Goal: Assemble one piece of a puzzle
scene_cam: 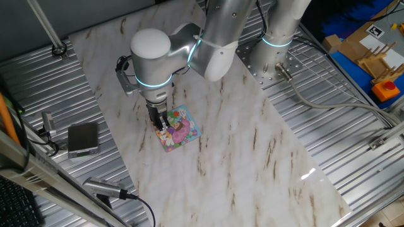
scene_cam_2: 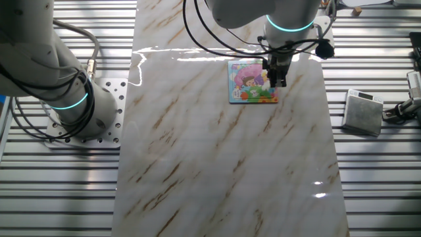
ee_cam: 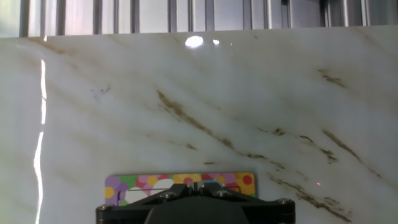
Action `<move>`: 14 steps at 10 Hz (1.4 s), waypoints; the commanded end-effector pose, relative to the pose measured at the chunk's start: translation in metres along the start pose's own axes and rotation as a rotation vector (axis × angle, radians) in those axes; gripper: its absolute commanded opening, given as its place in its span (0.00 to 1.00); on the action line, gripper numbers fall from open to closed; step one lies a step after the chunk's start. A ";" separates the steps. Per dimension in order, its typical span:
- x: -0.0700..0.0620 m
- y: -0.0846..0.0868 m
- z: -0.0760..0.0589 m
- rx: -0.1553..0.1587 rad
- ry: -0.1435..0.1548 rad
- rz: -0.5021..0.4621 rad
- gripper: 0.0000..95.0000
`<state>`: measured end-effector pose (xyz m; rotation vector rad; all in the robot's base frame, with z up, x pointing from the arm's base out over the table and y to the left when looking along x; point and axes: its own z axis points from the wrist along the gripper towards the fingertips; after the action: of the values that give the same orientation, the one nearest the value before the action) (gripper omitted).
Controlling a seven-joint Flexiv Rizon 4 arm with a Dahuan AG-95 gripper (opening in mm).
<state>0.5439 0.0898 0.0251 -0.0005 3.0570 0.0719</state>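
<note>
Marble bench (scene_cam: pixel 252 145), ribbed metal surround. Puzzle (scene_cam: pixel 185 133) sits nr one long edge, gripper (scene_cam: pixel 163 125) directly over it; jaw gap unclear, piece not visible, can't tell if held. You should press straight down, slow, w/o sliding board.

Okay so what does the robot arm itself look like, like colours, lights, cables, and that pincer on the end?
The arm is smooth silver-grey with rounded joint caps and thin glowing cyan rings at the joints. Black cables loop around its wrist. The pincer is small, dark and narrow, with two slim fingers; in the hand view its housing is black with small screws. The arm's silver base with a cyan ring stands bolted to the table.
</note>
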 end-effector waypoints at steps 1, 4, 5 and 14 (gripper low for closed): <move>0.002 -0.001 0.001 0.003 -0.001 0.001 0.00; 0.008 -0.003 0.006 0.002 -0.003 0.000 0.00; 0.008 -0.003 0.007 0.003 -0.002 0.000 0.00; 0.008 -0.007 0.011 -0.001 -0.004 0.000 0.00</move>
<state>0.5366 0.0830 0.0126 -0.0006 3.0532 0.0738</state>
